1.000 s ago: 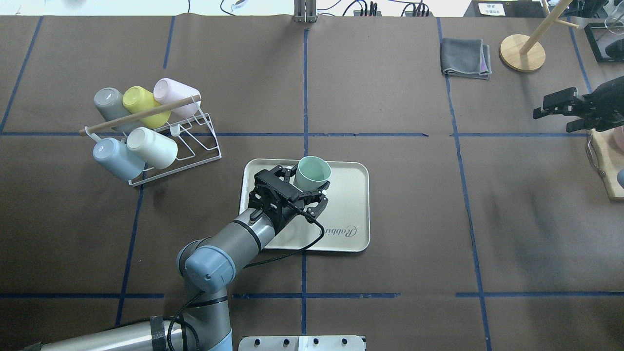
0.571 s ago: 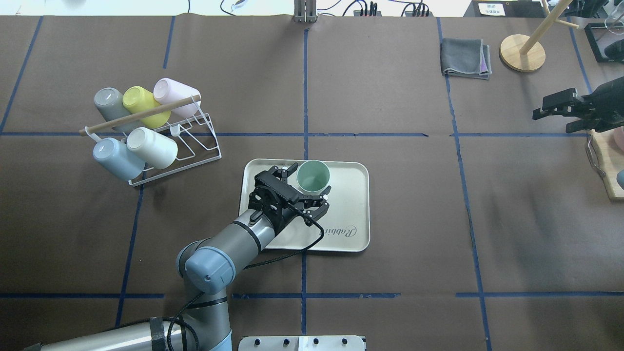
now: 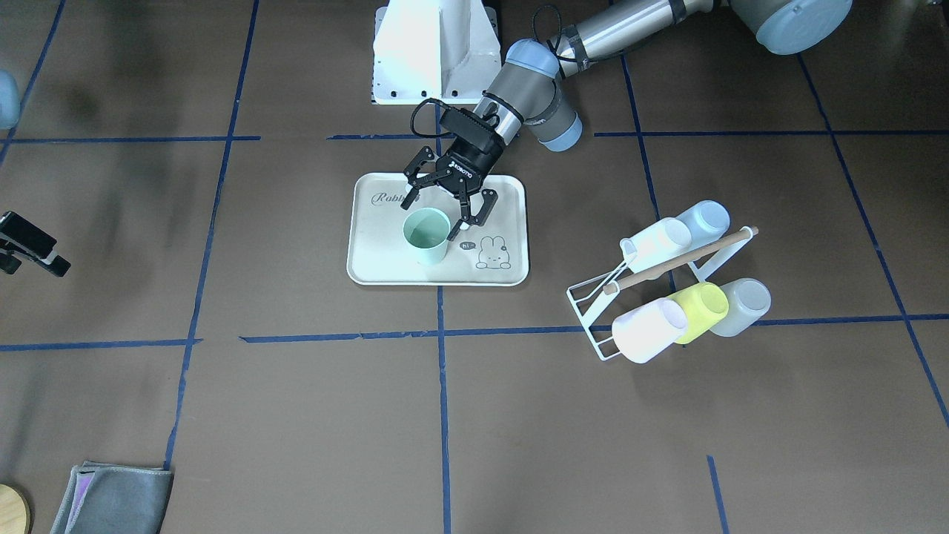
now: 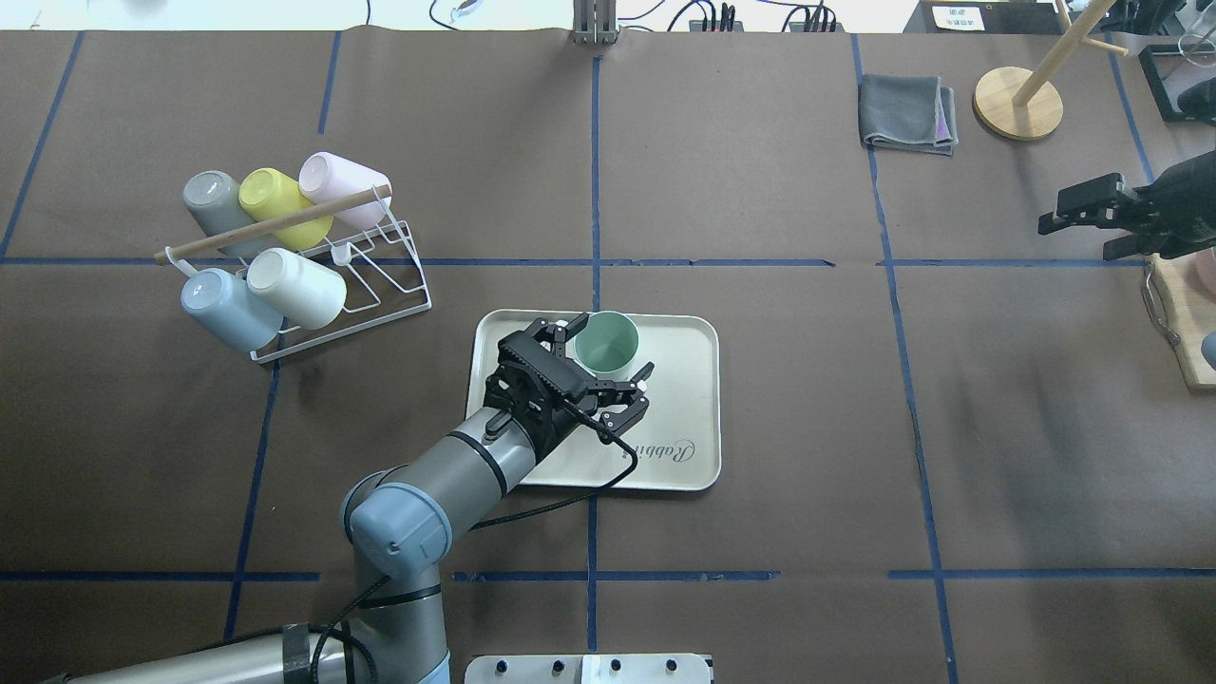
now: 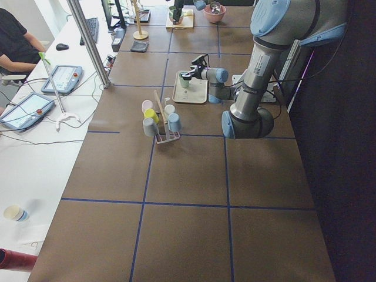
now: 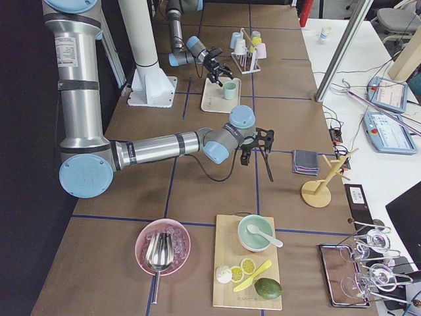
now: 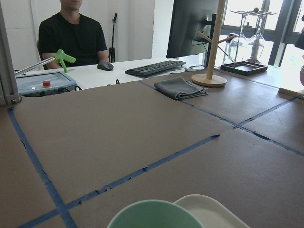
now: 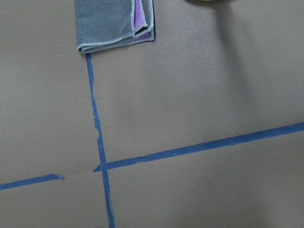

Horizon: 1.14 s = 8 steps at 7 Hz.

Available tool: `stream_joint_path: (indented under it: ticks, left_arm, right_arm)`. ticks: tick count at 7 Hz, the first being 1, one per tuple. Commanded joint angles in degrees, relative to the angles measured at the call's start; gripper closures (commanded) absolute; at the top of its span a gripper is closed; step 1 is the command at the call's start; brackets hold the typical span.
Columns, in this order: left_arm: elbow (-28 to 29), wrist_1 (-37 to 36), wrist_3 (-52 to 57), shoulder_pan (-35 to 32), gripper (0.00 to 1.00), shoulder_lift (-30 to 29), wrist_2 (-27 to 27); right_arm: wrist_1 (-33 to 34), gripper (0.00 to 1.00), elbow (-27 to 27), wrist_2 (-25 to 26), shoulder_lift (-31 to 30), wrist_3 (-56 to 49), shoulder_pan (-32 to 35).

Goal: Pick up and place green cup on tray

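Observation:
The pale mint-green cup (image 4: 606, 342) stands upright on the far part of the cream "Rabbit" tray (image 4: 684, 380) at the table's middle. It also shows in the front view (image 3: 427, 234) on the tray (image 3: 385, 259). My left gripper (image 4: 604, 369) is open, with its fingers spread on either side of the cup's near side and apart from it (image 3: 442, 210). The left wrist view shows the cup's rim (image 7: 152, 216) and a tray corner (image 7: 213, 213). My right gripper (image 4: 1050, 220) hovers open and empty at the far right.
A white wire rack (image 4: 380, 275) left of the tray holds several cups on their sides, among them a yellow-green one (image 4: 275, 204) and a pale blue one (image 4: 223, 309). A folded grey cloth (image 4: 907, 112) and a wooden stand (image 4: 1018, 103) lie far right. A cutting board (image 4: 1183, 323) is at the right edge.
The cup has come down onto the tray. My left gripper's fingers have spread wider and let go of it. The right arm has not moved.

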State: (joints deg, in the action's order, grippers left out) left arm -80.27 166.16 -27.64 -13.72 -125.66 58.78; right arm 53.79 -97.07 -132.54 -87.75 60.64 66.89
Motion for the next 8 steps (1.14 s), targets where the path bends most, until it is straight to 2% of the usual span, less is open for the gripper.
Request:
stream_joint_path:
  ticks: [1,2,3,4,6,7,8]
  left_arm:
    - [-12.3,-10.3,2.9,-1.8,0.0,2.5,2.8]
    - [-15.3,-14.2,2.9,-4.6,0.0,3.2,4.3]
    - [-15.8,-21.4,2.5,-7.8,0.0,3.5,4.6]
    - [-15.9,-28.2,2.0,-13.0,0.0,3.5,10.1]
    - [-18.1,-46.3,0.8,-26.7,0.0,3.5,25.8]
    - [-18.3,-51.4,0.7,-33.5,0.0,3.6,35.2]
    - [-18.4,-53.1,-1.8,-39.6,0.0,5.7,43.4]
  right_arm:
    - [0.0,0.0,0.0,0.0,-0.1,0.0,0.0]
    - [0.0,0.0,0.3,0.0,-0.1,-0.1,0.3]
    - [0.0,0.0,0.3,0.0,-0.3,-1.4,1.2]
    - [0.1,0.0,0.6,0.1,-0.8,-3.6,2.2]
    - [0.2,0.0,0.7,0.1,-2.8,-8.0,4.6]
    - [0.2,0.0,0.7,0.1,-3.6,-10.1,5.4]
    - [1.0,0.0,1.2,0.1,-3.9,-11.2,6.1]
